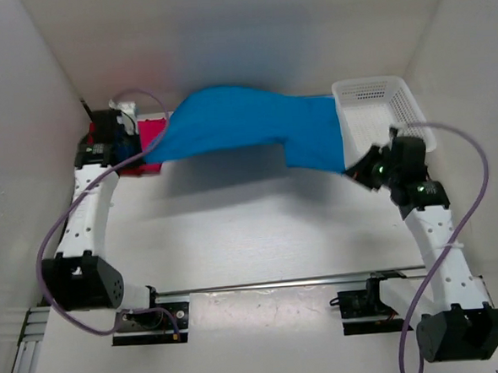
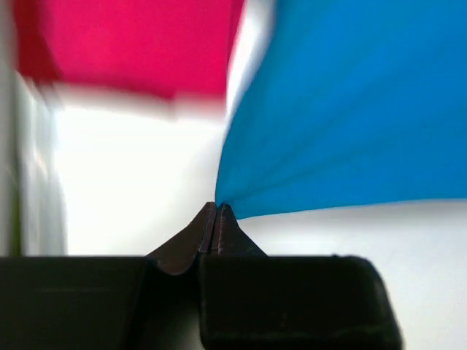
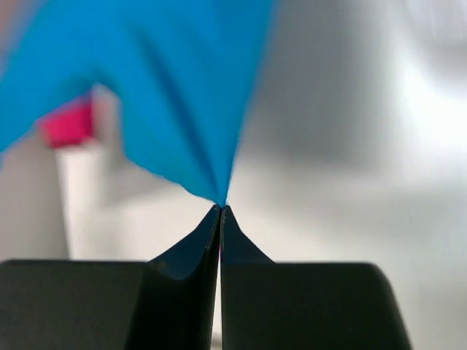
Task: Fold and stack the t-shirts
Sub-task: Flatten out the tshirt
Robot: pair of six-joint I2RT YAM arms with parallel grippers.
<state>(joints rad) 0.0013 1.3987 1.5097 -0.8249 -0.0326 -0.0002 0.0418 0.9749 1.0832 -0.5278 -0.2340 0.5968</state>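
Note:
The blue t-shirt [image 1: 254, 123] hangs stretched above the table between my two grippers. My left gripper [image 1: 148, 156] is shut on its left corner; in the left wrist view the fingertips [image 2: 217, 208] meet on the tip of the blue cloth [image 2: 350, 109]. My right gripper [image 1: 349, 170] is shut on the shirt's right lower corner, where the blue fabric [image 3: 175, 87] narrows into the closed tips [image 3: 220, 208]. A pink-magenta t-shirt [image 1: 151, 137] lies folded on the table at the back left, partly hidden behind the blue one. It also shows as the pink shirt [image 2: 131, 44] past the left fingers.
A white mesh basket [image 1: 379, 102] stands at the back right, its left rim behind the blue shirt's edge. White walls close in the table on the left, back and right. Cables loop from both arms.

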